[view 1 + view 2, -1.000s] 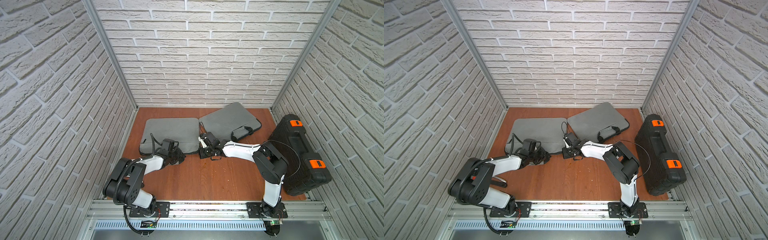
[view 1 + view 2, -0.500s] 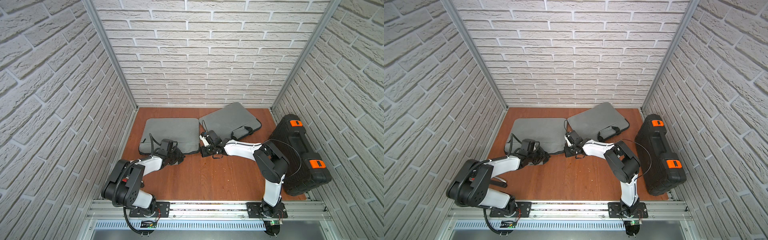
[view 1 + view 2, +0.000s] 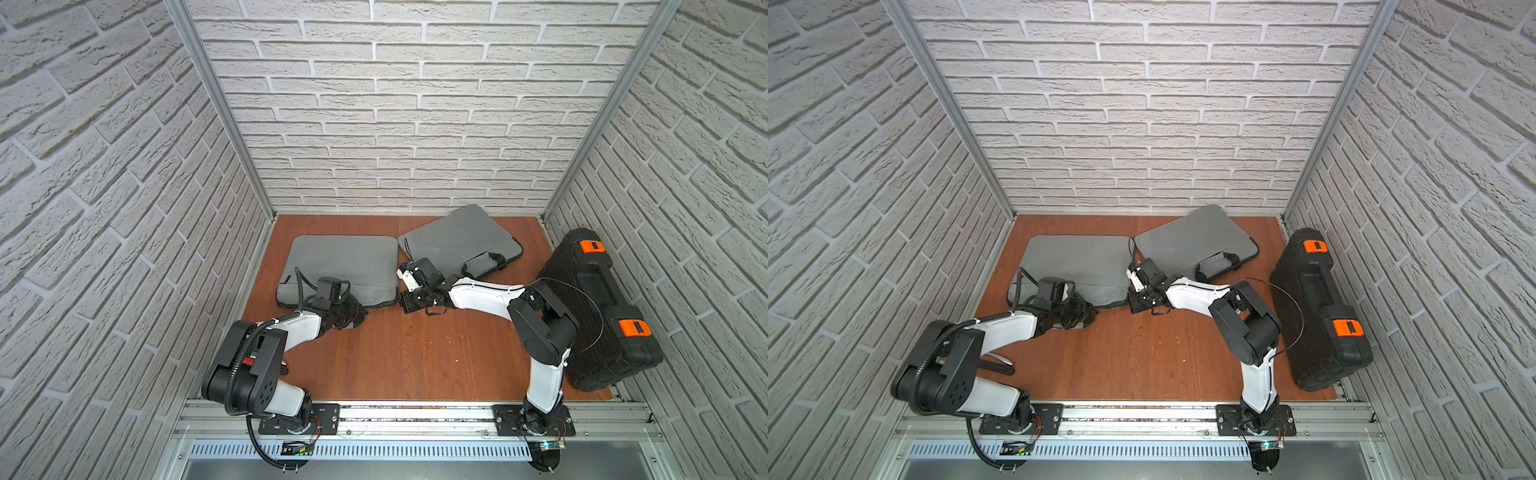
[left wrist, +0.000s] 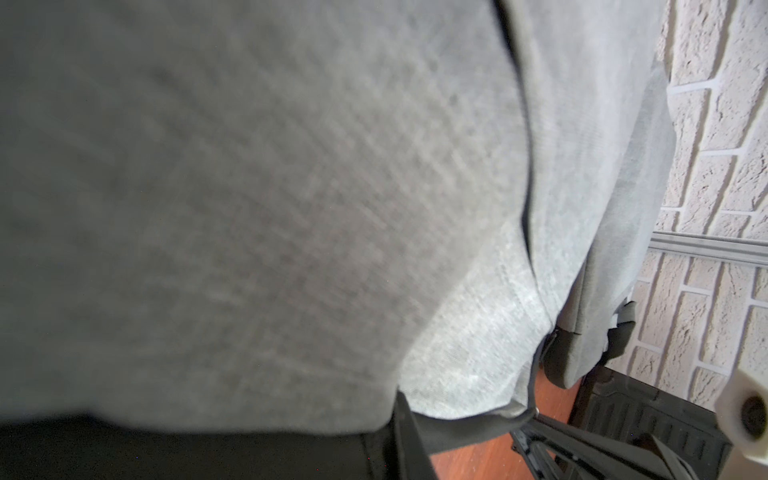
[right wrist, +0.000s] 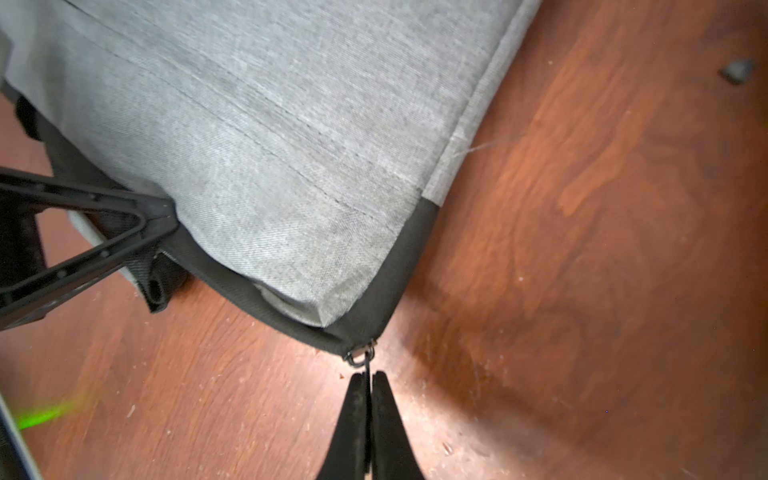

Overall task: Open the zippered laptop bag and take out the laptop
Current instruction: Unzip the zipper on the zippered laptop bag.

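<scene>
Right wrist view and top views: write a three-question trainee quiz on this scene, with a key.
1. True or false: the right pincer is shut on the zipper pull at a corner of a laptop bag.
2. The latches on the black case are: A green, B orange, C white.
3. Fill in: with the handled bag, the table holds ___ grey laptop bags.
Key: 1 true; 2 B; 3 two.
</scene>
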Robot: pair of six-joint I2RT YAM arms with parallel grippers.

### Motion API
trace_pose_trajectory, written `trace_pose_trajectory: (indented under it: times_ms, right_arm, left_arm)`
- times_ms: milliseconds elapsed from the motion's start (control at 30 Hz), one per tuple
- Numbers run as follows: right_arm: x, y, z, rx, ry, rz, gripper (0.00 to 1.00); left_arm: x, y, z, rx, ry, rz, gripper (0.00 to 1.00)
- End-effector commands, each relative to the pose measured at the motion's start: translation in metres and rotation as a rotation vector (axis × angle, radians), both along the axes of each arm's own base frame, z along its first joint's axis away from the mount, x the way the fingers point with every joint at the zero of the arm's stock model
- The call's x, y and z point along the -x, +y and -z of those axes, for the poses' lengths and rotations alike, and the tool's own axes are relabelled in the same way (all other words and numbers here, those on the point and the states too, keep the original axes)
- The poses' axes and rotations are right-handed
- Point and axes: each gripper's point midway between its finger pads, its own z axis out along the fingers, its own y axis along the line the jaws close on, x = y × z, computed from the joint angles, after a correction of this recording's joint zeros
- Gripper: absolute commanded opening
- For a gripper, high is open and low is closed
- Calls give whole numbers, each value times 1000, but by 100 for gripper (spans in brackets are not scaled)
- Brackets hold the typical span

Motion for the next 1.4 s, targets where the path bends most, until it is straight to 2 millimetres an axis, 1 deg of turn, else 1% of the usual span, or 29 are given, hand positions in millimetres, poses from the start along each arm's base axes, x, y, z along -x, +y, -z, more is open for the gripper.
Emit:
trace_pose_trajectory:
  times_ms: [0,133,233,333,400,500,567,633,800,900,1000,1200,1267,1367]
  right_arm:
    - [-11,-30,6,67,-5,91,6]
    - [-3,-12,5,70,-7,54,6]
    - [4,4,5,63,-9,29,6]
    - [10,21,2,41,-10,2,6]
    - [13,31,1,28,-9,-14,6]
    - [19,40,1,28,-8,-36,6]
    - [20,42,3,28,-6,-42,6]
    - [21,44,2,26,-8,-46,6]
    - [23,46,2,27,-14,-58,6]
    - [24,45,3,36,-18,-65,6]
    - [25,45,4,40,-20,-73,6]
    - [26,47,2,34,-25,-80,6]
    - [26,48,0,27,-29,-82,6]
    - [26,50,-2,13,-30,-82,6]
  left_arm:
    - [-1,47,12,-135,29,-120,3]
    - [-9,56,6,-135,6,-133,10]
    - [-13,64,3,-138,-4,-150,18]
    - [-16,78,-4,-131,-22,-185,31]
    - [-16,91,-11,-127,-43,-218,39]
    - [-14,103,-23,-142,-68,-235,53]
    - [-11,106,-30,-157,-75,-236,58]
    - [-8,104,-35,-146,-83,-235,60]
    - [5,86,-43,-104,-89,-218,66]
    - [10,69,-44,-96,-85,-184,67]
    - [13,47,-44,-79,-79,-140,67]
    - [8,0,-40,-49,-76,-38,67]
    - [4,-14,-34,-19,-68,-16,67]
    - [0,-30,-25,21,-61,-3,67]
